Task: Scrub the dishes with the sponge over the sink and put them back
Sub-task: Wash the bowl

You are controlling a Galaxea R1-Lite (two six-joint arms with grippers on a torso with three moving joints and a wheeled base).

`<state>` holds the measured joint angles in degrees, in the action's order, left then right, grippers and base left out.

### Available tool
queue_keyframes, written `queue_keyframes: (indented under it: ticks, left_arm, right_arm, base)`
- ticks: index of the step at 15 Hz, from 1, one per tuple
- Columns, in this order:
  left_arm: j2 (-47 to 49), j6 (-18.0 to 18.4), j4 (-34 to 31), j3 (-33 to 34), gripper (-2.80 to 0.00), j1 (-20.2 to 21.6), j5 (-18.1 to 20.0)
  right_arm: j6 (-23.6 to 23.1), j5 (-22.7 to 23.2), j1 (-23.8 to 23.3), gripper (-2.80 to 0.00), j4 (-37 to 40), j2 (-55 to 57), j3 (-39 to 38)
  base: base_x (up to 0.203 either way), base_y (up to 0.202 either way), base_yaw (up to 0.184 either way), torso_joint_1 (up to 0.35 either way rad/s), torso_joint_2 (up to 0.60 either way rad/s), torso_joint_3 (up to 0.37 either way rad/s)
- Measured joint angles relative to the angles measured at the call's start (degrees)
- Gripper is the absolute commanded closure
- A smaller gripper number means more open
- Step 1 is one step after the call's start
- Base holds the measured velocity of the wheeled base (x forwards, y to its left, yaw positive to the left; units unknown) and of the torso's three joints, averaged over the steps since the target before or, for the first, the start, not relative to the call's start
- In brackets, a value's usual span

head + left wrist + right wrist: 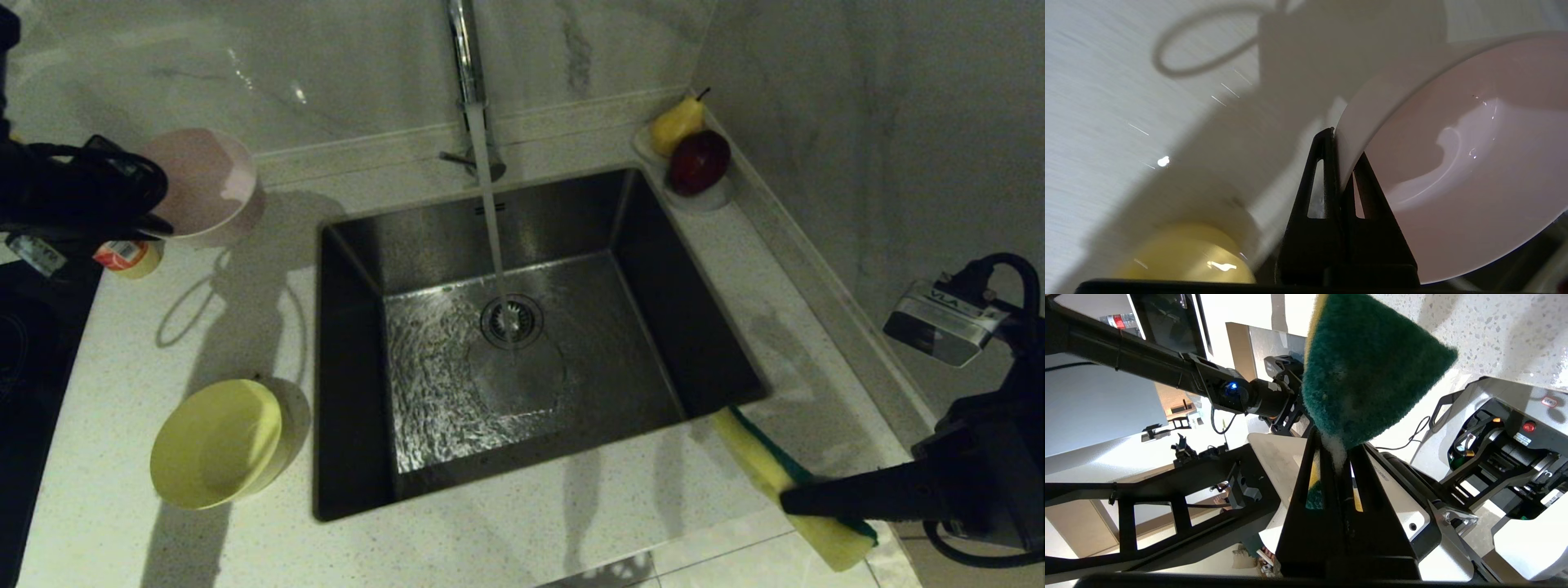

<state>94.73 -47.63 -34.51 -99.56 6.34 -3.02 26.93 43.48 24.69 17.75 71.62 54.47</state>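
Left fingers [1338, 163] pinch the pink bowl [204, 181] by its rim, left of the sink [522, 327]; light, prob. slippery. Right fingers [1337, 457] squeeze the soft sponge [784, 482] w/ a firm grip, right of sink.

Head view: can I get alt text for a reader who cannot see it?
Water runs from the chrome tap into the steel sink. The left hand holds a pale pink bowl above the counter left of the sink, a yellow bowl resting nearer; the right hand grips a yellow-green sponge at the sink's near right corner.
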Motion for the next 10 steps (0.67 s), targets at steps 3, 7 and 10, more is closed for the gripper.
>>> queue_keyframes:
  ticks: [3, 7, 10]
  left_arm:
    - [2.10, -3.17, 0.04, 0.97, 0.00, -10.08, -7.64]
    - [6.04, -4.03, 0.15, 2.10, 0.00, -21.06, -11.90]
    - [9.47, -1.98, 0.41, -0.20, 0.00, -25.72, -12.38]
  right_arm:
    - [-0.01, -0.02, -0.02, 0.00, 0.02, -0.13, -0.38]
    - [-0.11, -0.05, -0.79, 0.00, 0.00, -0.58, -0.97]
    - [-0.09, -0.11, -0.85, 0.00, -0.02, -0.71, -1.33]
  base:
    - [0.000, 0.000, 0.000, 0.000, 0.00, 0.000]
    - [0.000, 0.000, 0.000, 0.000, 0.00, 0.000]
    - [0.000, 0.000, 0.000, 0.000, 0.00, 0.000]
